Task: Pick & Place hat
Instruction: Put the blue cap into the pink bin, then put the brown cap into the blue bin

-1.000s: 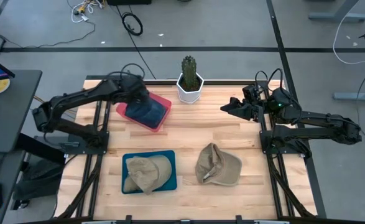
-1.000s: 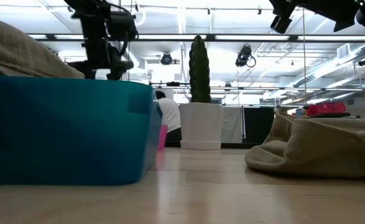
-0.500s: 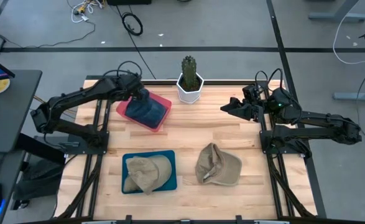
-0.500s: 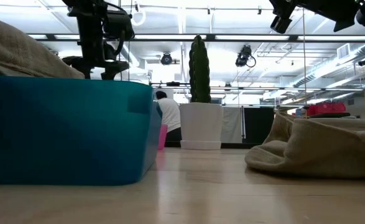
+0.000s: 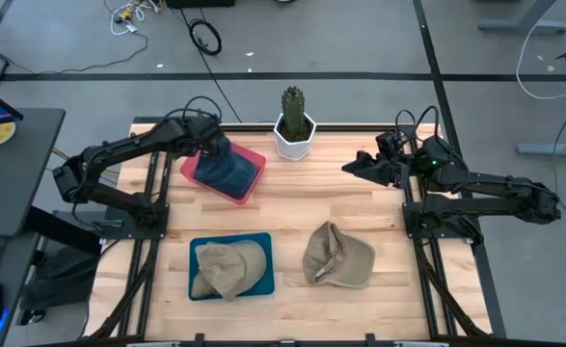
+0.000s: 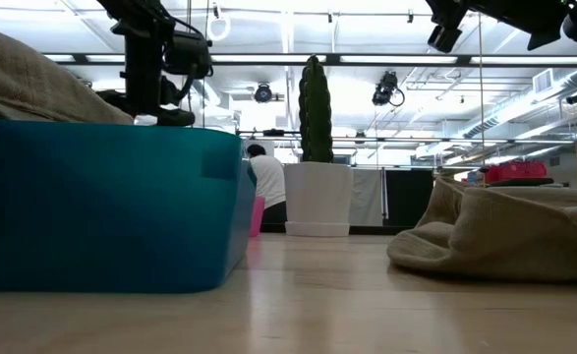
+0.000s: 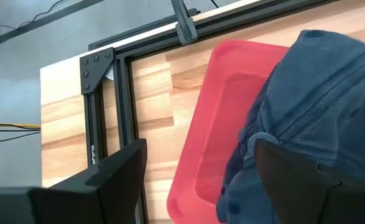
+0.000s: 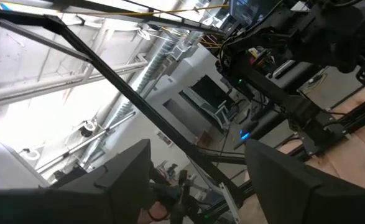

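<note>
The left end effector (image 5: 213, 146) is seen in the high view above the far left part of the surface (image 5: 292, 207), over the red tray (image 5: 252, 186) in which the dark blue hat (image 5: 227, 171) lies; its fingers are spread and nothing is gripped. The right end effector (image 5: 352, 166) is held aloft near the far right edge, likewise released and empty. Two tan hats are counted in this view: one (image 5: 227, 267) resting in the blue tray (image 5: 263, 281) at the near left, and one (image 5: 336, 255) lying bare on the surface near the middle of the near edge. With the blue one, three hats and two trays are counted, plus one potted cactus (image 5: 294, 123) at the far edge.

In the low view, the blue tray's wall (image 6: 101, 202) fills the left, with tan cloth showing above it; the loose tan hat (image 6: 504, 231) is slumped on the right, and the cactus (image 6: 315, 103) stands between them, farther back. The left arm is seen raised behind the tray.

In the left wrist view, the spread fingers (image 7: 117, 171) frame the red tray's rim (image 7: 201, 124) and the blue hat's crown (image 7: 319, 106), the cloth lying just by one finger.

In the right wrist view, the room, the left arm, part of the surface and the open fingers (image 8: 123, 174) are shown.

The blue hat appears placed. For the step in hand, a straight lift is judged best, so that the soft cloth is not snagged and dragged out of the tray.
</note>
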Controlling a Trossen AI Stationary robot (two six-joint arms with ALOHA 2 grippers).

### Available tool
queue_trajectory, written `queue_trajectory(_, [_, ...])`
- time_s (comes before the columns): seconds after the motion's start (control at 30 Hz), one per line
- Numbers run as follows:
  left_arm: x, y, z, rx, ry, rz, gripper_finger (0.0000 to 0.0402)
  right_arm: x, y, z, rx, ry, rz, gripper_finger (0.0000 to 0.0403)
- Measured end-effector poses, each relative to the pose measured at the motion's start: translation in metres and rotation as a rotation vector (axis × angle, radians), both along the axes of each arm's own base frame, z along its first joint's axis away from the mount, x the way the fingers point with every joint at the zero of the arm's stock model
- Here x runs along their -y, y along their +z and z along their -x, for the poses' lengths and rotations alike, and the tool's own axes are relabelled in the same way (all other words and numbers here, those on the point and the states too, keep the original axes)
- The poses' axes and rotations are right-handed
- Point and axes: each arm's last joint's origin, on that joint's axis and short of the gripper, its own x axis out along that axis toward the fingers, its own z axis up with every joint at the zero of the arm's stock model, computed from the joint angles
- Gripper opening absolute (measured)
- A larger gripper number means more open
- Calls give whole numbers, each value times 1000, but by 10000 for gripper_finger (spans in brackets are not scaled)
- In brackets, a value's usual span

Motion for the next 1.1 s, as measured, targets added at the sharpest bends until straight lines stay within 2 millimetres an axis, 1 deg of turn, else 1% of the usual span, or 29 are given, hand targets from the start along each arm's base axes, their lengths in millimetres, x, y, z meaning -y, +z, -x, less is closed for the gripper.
queue_trajectory(0.17, [2, -1, 3, -49, -22, 28, 297, -1, 1, 2, 4, 8, -20, 262])
queue_trajectory(0.23, [4, 0, 3, -39, -19, 33, 297, -1, 3, 4, 8, 13, -24, 262])
queue_trajectory(0.3, [8, 4, 4, -3, -17, 32, 297, -2, 3, 6, -1, 17, -27, 262])
queue_trajectory(0.43, [20, 24, 4, 87, -57, -12, 297, -4, -1, 11, -68, 18, -45, 262])
queue_trajectory(0.5, [27, 40, 2, 154, -89, -47, 297, -5, -3, 14, -102, 16, -51, 262])
queue_trajectory(0.57, [34, 57, 1, 240, -133, -83, 297, -6, 0, 15, -146, 10, -44, 262])
queue_trajectory(0.63, [42, 73, -5, 328, -215, -109, 297, -6, 7, 17, -211, -2, -15, 262])
queue_trajectory(0.73, [53, 94, -13, 478, -350, -139, 297, -8, 23, 22, -346, -23, 58, 262])
queue_trajectory(0.8, [61, 106, -20, 570, -457, -157, 297, -9, 32, 27, -463, -48, 112, 262])
queue_trajectory(0.9, [74, 118, -32, 683, -624, -177, 297, -10, 39, 35, -636, -69, 164, 262])
queue_trajectory(0.97, [84, 124, -39, 750, -723, -182, 297, -11, 36, 39, -738, -60, 162, 262])
queue_trajectory(1.1, [103, 133, -50, 859, -854, -190, 297, -17, 22, 46, -908, -2, 128, 262])
